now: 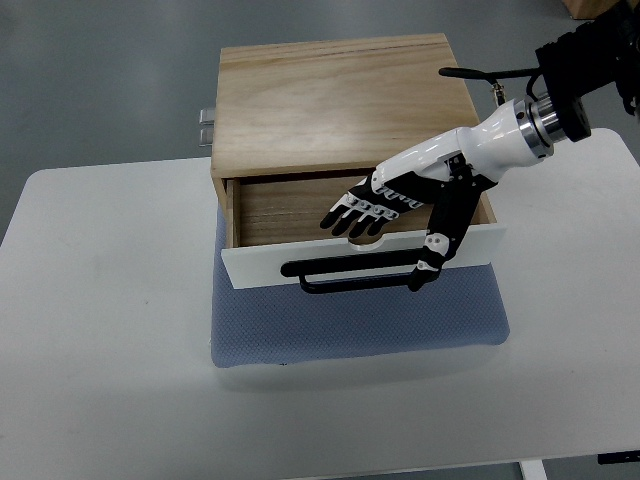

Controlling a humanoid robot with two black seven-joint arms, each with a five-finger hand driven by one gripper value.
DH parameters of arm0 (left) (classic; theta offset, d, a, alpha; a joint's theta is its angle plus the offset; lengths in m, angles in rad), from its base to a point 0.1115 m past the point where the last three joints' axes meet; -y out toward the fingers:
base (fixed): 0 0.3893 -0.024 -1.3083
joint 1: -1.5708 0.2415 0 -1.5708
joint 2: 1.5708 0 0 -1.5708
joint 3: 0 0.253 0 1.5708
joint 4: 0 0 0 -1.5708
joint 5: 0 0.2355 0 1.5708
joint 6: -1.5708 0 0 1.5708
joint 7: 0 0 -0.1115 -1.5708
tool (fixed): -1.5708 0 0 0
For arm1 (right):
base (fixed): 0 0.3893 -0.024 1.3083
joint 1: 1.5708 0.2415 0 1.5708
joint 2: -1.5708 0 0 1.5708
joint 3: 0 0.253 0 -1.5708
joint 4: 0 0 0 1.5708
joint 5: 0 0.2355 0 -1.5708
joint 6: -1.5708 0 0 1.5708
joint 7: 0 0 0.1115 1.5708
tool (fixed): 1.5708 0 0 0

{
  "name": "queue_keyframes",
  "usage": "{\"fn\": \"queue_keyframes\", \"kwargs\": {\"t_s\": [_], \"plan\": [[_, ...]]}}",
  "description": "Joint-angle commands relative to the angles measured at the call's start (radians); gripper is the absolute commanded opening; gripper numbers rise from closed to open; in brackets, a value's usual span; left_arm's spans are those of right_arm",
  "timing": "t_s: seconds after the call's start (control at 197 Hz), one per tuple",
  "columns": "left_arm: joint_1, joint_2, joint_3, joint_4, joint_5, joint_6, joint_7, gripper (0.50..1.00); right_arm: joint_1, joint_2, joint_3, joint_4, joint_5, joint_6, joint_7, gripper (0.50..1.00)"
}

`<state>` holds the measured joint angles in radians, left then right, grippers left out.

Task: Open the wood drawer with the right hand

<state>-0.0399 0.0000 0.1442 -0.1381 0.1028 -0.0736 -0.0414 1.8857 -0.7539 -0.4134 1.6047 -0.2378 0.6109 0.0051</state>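
Top view: right hand [400, 215] spread over open drawer [360, 255].

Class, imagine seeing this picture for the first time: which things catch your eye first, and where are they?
The white-and-black robot right hand reaches in from the upper right, its fingers spread over the partly open drawer. That light wooden drawer box sits mid-table on a blue-grey mat, its white drawer front with a black bar handle pulled toward the camera.

No text, label, brand, number or sign can be read anywhere in the top view.
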Motion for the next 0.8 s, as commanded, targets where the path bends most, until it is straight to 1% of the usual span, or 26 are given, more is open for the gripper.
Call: {"fn": "queue_keyframes", "kwargs": {"t_s": [0.0, 0.137, 0.254, 0.34, 0.391, 0.446, 0.563, 0.796], "plan": [[0.000, 0.000, 0.000, 0.000, 0.000, 0.000, 0.000, 1.000, -0.014, -0.028, 0.059, -0.005, 0.015, 0.000, 0.003, 0.954], [0.000, 0.000, 0.000, 0.000, 0.000, 0.000, 0.000, 1.000, -0.092, -0.065, 0.168, -0.060, 0.081, 0.000, 0.004, 0.954], [0.000, 0.000, 0.000, 0.000, 0.000, 0.000, 0.000, 1.000, -0.181, -0.070, 0.327, -0.134, 0.132, 0.000, 0.006, 0.952], [0.000, 0.000, 0.000, 0.000, 0.000, 0.000, 0.000, 1.000, -0.258, -0.070, 0.481, -0.192, 0.129, -0.082, 0.003, 0.954], [0.000, 0.000, 0.000, 0.000, 0.000, 0.000, 0.000, 1.000, -0.304, -0.067, 0.555, -0.218, 0.120, -0.115, 0.003, 0.952], [0.000, 0.000, 0.000, 0.000, 0.000, 0.000, 0.000, 1.000, -0.376, -0.053, 0.672, -0.250, 0.114, -0.152, 0.000, 0.952], [0.000, 0.000, 0.000, 0.000, 0.000, 0.000, 0.000, 1.000, -0.474, -0.022, 0.863, -0.279, 0.091, -0.197, -0.007, 0.954], [0.000, 0.000, 0.000, 0.000, 0.000, 0.000, 0.000, 1.000, -0.715, 0.096, 1.256, -0.325, -0.130, -0.192, -0.005, 0.954]]}}
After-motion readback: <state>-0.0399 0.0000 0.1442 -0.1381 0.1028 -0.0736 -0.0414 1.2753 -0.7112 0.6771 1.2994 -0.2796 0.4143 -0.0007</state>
